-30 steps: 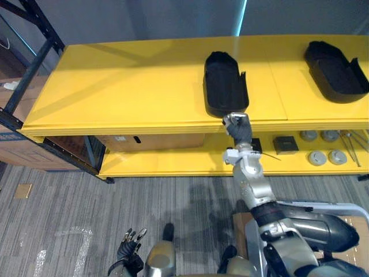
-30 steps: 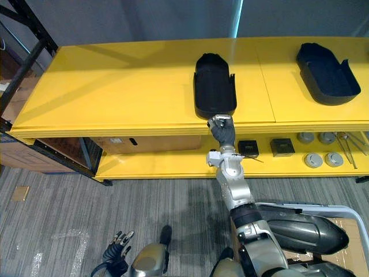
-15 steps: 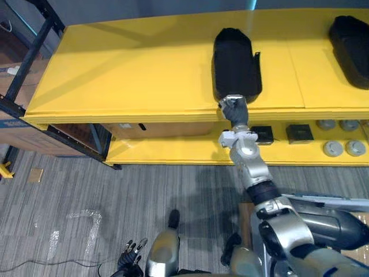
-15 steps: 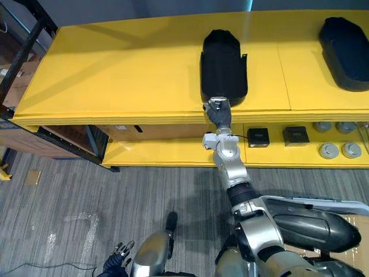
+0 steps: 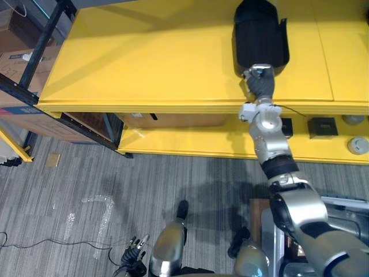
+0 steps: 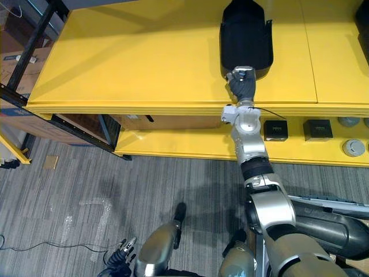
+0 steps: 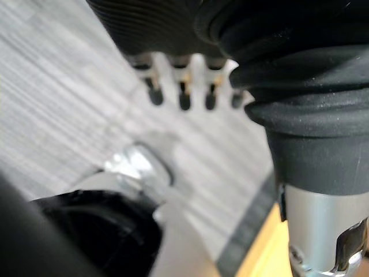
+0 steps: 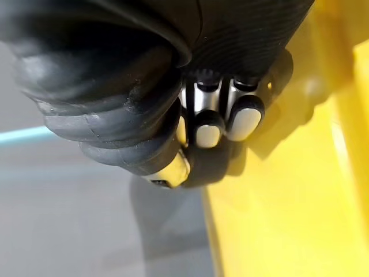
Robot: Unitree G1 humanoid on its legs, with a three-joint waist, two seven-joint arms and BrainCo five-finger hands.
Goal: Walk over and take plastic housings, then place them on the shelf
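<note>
A black plastic housing (image 5: 259, 36) lies on the yellow top shelf (image 5: 150, 57), its long side pointing away from me. My right hand (image 5: 260, 84) reaches over the shelf's front edge to the housing's near end, its fingers (image 8: 218, 122) curled on the near rim. My left hand (image 5: 134, 257) hangs low over the grey carpet with its fingers (image 7: 182, 95) straight and nothing in it. At the far right edge, the corner of a second black housing (image 6: 365, 12) shows on the same shelf.
The lower yellow shelf carries small black boxes (image 5: 322, 127) and a grey round part (image 5: 358, 144), with a cardboard box (image 5: 173, 119) further left. A dark rack frame (image 5: 40, 99) and stacked cartons (image 5: 16, 43) stand at the left.
The camera has moved closer and to the left. The housing lies deeper on the shelf than a second ago, and my right hand has gone from the front edge to over the shelf.
</note>
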